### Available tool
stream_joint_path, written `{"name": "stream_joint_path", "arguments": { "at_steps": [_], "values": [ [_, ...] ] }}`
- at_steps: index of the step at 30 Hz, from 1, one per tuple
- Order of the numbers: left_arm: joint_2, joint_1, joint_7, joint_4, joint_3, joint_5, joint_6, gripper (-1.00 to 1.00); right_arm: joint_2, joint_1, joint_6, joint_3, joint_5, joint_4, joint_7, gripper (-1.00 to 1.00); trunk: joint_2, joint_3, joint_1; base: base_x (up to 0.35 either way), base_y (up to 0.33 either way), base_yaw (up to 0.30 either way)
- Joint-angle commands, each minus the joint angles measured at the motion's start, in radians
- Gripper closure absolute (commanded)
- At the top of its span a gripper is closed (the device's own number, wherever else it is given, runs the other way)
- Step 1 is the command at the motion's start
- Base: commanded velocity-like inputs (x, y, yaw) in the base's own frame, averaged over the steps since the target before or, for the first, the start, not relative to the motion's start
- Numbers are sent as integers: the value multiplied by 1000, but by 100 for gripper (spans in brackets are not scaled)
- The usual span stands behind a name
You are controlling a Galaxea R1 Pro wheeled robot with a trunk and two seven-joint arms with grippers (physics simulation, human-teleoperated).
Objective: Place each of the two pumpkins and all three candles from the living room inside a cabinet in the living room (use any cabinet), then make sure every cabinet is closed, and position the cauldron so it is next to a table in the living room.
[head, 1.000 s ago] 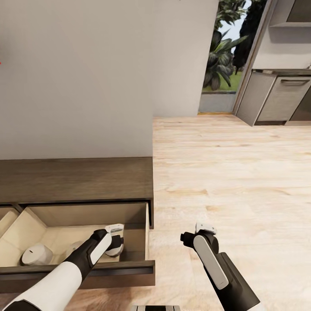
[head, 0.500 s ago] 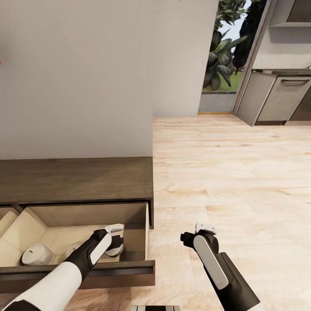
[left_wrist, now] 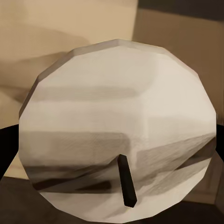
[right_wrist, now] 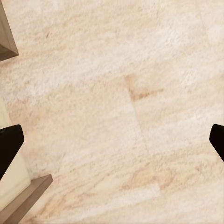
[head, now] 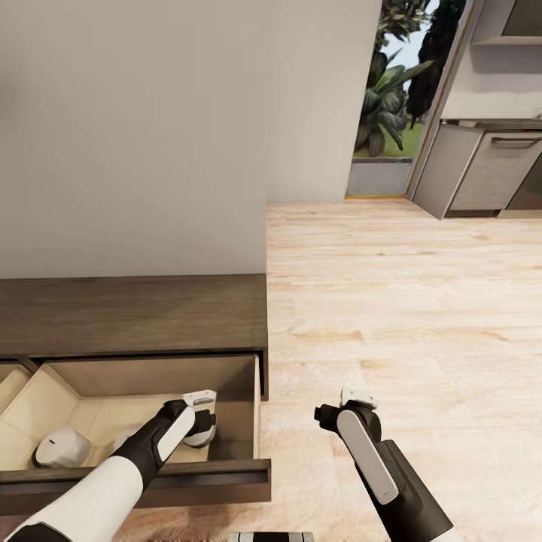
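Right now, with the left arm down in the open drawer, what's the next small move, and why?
Probably open the left gripper and lift it straight out. A candle sits close before it, low inside the drawer beside another candle, so it looks ready to release. The right gripper hangs open over bare floor, free to push the drawer shut afterwards.

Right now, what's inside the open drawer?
In the drawer lies one grey-beige candle, and a second candle sits at the left pincer. The left arm covers part of the drawer floor, so more may hide there.
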Motion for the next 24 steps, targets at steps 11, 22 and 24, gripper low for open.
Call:
{"name": "stream_joint_path", "arguments": {
  "at_steps": [11,22,24],
  "values": [
    [2,0,9,-2,-8,10,0,100,0,-1,3,1,-9,-1,-10,-100,-1,-9,1,0,0,0],
    [3,0,10,-7,-8,11,0,-100,0,-1,3,1,-9,-3,-10,-100,-1,-9,1,0,0,0],
    [3,0,10,-7,-5,12,0,-100,0,-1,3,1,-9,-3,-10,-100,-1,-9,1,0,0,0]
  ]
}}
